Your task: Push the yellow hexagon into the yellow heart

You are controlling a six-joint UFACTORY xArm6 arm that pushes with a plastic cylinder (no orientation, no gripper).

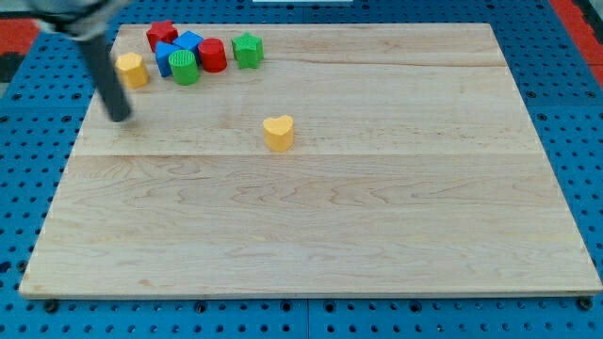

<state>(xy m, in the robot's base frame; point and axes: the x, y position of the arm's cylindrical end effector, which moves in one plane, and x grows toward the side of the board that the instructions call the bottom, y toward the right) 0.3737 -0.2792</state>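
Observation:
The yellow hexagon lies near the view's top left of the wooden board. The yellow heart stands alone near the board's middle, to the right of and below the hexagon. My tip rests on the board just below and slightly left of the yellow hexagon, with a small gap between them. The rod slants up to the view's top left corner.
A cluster sits right of the hexagon at the top: a red block, a blue block, a green cylinder, a red cylinder and a green star-like block. A blue pegboard surrounds the board.

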